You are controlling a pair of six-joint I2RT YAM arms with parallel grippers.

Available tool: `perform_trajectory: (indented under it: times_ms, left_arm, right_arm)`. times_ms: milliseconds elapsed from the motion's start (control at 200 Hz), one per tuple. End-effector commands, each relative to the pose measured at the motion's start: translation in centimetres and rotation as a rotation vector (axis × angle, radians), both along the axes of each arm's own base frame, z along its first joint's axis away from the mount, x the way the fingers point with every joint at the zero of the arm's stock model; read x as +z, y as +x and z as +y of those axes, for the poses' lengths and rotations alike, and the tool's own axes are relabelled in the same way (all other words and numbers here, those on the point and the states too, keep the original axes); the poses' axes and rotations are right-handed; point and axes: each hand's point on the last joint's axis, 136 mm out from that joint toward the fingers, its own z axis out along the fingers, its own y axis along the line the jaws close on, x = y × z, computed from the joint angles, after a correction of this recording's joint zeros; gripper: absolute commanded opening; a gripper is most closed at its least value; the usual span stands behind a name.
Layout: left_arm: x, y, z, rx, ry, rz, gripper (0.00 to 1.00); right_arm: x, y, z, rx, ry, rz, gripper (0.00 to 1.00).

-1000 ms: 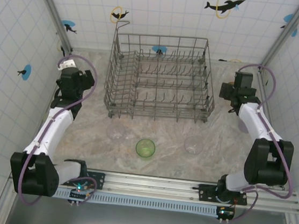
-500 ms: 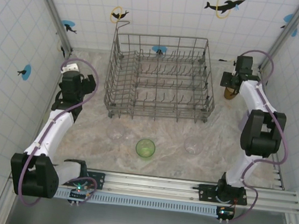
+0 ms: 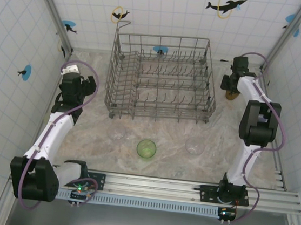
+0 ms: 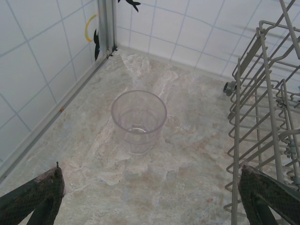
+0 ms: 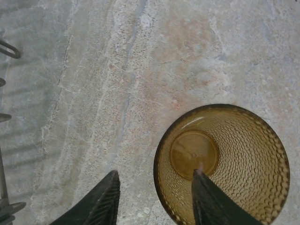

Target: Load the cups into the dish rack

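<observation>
An amber-brown dimpled cup (image 5: 222, 164) stands upright on the table right of the grey wire dish rack (image 3: 160, 75). My right gripper (image 5: 155, 173) hangs over this cup (image 3: 232, 94), closing. One finger is inside it and the other outside, with a gap to the rim. My left gripper (image 4: 150, 169) is open wide, left of the rack, with a see-through cup (image 4: 138, 119) standing upright a short way ahead of it. A pale green cup (image 3: 146, 148) and two clear cups (image 3: 117, 135) (image 3: 195, 146) stand in front of the rack. In the top view the left gripper (image 3: 70, 69) faces the back left corner.
Tiled walls close the table on three sides. The rack's wire side (image 4: 262, 117) is close on the right of my left gripper. A metal wall rail (image 4: 51, 117) runs along the table's left edge. The rack's edge wires (image 5: 7, 49) show left of the right gripper.
My right arm has swung toward the back wall and come down over the amber cup, its jaws narrowing around the cup's wall. The left arm has barely shifted.
</observation>
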Motion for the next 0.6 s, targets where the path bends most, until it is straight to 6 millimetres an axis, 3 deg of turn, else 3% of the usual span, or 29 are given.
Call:
perform_trajectory:
  times_ms: [0, 255, 380, 490, 596]
  left_arm:
    - [0.4, -0.2, -0.4, -0.013, -0.010, -0.020, 0.98]
    - [0.3, -0.1, -0.7, -0.026, -0.022, -0.019, 0.98]
    - [0.4, -0.2, -0.6, -0.019, -0.024, -0.021, 0.98]
    - [0.5, -0.3, -0.4, -0.013, -0.009, -0.021, 0.98]
    - [0.7, -0.4, -0.2, -0.004, 0.000, -0.024, 0.98]
  right_arm:
    - [-0.2, 0.9, 0.3, -0.005, 0.007, 0.010, 0.42]
    - [-1.8, 1.9, -0.4, -0.020, -0.025, 0.050, 0.36]
    - [-1.8, 2.3, -0.5, -0.024, -0.032, 0.054, 0.24]
    - [-1.7, 2.2, -0.7, -0.043, -0.030, 0.058, 0.01]
    - [-0.9, 2.1, -0.8, -0.061, -0.028, 0.045, 0.00]
